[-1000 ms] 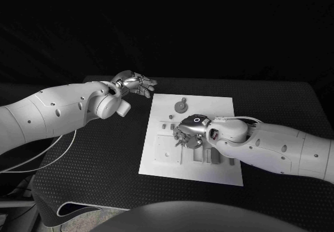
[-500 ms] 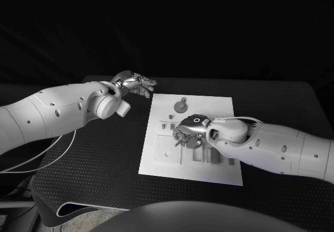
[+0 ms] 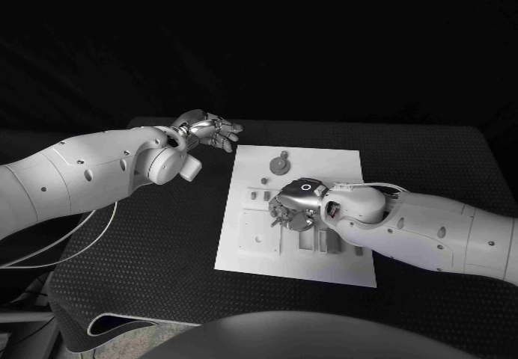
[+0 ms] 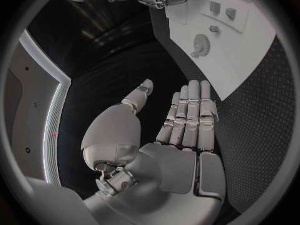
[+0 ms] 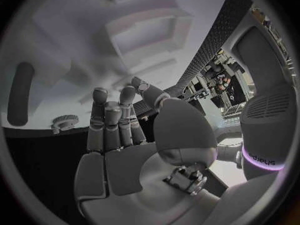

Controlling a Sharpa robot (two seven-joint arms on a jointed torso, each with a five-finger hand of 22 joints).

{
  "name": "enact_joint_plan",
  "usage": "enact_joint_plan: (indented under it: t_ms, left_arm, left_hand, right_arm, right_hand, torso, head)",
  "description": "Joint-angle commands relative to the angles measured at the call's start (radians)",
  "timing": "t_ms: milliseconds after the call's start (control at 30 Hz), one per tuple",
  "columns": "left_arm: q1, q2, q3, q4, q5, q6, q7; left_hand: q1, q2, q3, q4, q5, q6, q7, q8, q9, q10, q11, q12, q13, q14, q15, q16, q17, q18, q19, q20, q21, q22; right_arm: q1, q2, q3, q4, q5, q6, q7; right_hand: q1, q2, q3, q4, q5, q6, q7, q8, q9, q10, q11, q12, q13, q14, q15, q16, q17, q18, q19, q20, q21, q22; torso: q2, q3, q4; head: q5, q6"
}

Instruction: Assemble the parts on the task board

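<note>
The left silver robot hand [image 3: 212, 132] is held open, empty, at 10 o'clock off the flat white rectangular task board [image 3: 251, 250]. The right silver robot hand [image 3: 293, 203] hovers, fingers curled, above small grey parts [image 3: 281, 161]; a grip cannot be told.

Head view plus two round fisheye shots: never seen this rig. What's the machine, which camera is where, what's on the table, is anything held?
It is a two-armed robot with silver many-fingered hands, working at a black table. The square picture looks down from its head. Each round picture comes from a camera at one wrist, behind that arm's own hand.

On the table lies a white task board carrying small grey parts, among them a round gear-like piece.

The left hand hovers off the board's far left corner, fingers straight, holding nothing. The right hand is over the middle of the board with fingers reaching toward it; I cannot tell whether it grips a part.
</note>
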Motion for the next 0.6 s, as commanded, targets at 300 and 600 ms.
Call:
enact_joint_plan:
  t_ms: [300, 600]
  left_arm:
    - [0.002, 0.000, 0.000, 0.002, 0.005, 0.014, 0.004]
    - [0.001, -0.001, -0.001, 0.002, 0.004, 0.015, 0.004]
  left_hand:
    - [0.003, -0.006, -0.001, 0.006, -0.003, -0.009, 0.020, 0.007, -0.001, -0.008, 0.000, -0.006, 0.001, 0.005, 0.001, -0.008, 0.002, 0.007, 0.000, 0.006, -0.006, -0.002]
    - [0.003, -0.006, -0.001, 0.007, -0.003, -0.009, 0.020, 0.007, -0.001, -0.008, 0.000, -0.006, 0.001, 0.005, 0.001, -0.008, 0.003, 0.007, 0.000, 0.006, -0.006, -0.002]
  right_arm:
    - [-0.009, -0.006, -0.004, 0.003, -0.026, 0.011, -0.003]
    - [-0.011, -0.012, -0.004, 0.005, 0.000, -0.027, -0.009]
  right_hand:
    - [0.002, 0.008, 0.002, -0.002, 0.003, 0.180, -0.043, 0.013, 0.014, -0.058, -0.045, 0.019, 0.014, 0.023, -0.021, 0.006, 0.000, 0.013, 0.011, -0.004, 0.006, 0.017]
    - [-0.014, 0.027, -0.008, 0.000, 0.002, 0.165, -0.040, 0.038, 0.068, -0.080, -0.046, 0.072, 0.051, 0.015, -0.022, 0.022, 0.006, 0.013, 0.005, -0.004, 0.011, 0.020]
  torso:
    - [0.000, -0.0002, -0.0003]
    - [0.000, 0.0005, -0.0003]
  head:
    - [0.000, 0.000]
    - [-0.002, 0.000]
